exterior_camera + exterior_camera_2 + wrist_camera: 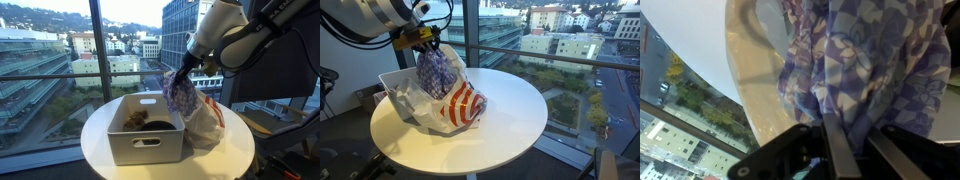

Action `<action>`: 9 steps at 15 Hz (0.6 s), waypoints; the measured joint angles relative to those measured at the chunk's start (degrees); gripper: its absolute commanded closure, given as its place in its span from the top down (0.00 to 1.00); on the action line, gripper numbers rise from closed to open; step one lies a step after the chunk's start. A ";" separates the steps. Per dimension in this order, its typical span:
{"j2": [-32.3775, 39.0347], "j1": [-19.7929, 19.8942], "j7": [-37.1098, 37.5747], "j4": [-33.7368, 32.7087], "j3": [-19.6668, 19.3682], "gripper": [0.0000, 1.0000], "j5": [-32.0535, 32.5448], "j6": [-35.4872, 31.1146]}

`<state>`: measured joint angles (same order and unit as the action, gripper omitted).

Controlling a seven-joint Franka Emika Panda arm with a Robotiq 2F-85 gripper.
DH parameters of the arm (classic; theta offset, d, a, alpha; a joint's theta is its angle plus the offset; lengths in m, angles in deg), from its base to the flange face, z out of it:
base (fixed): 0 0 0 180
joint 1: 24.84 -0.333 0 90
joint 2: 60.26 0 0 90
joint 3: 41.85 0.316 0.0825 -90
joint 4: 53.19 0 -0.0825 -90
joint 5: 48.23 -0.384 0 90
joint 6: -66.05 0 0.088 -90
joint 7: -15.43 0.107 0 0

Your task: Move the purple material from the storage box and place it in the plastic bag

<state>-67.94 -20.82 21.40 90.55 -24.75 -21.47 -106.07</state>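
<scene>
My gripper (184,70) was clamped on a bunched upper part of the purple material (180,93). It hung free in the air, clear of the storage box (145,135) and over the plastic bag (208,122), which slumped just beside the box on the round tabletop (100,150). In an exterior view the purple material (438,72) dangled down to the crumpled top of the plastic bag (460,106).

The bag worried me most. It looked limp, and its mouth seemed half collapsed. A release from there could have left the material draped over the rim, to slide onto the tabletop or back toward the box. Coming down too hard could have pushed the light bag over or shoved it along. My pinch also looked thin, so a jerk might have let the fabric slip early.

In the wrist view the checked fabric (870,60) filled much of the right side. My fingertips were buried in the folds, so I could not judge how much I had pinched. No view showed the bag's opening plainly, nor whether the hem touched it. The brownish things (138,120) in the box were too small to name.
</scene>
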 measured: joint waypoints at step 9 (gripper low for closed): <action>0.62 8.40 6.78 4.12 -2.23 0.02 2.28 6.20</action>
<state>-67.32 -12.42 28.18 94.66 -26.99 -19.18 -99.87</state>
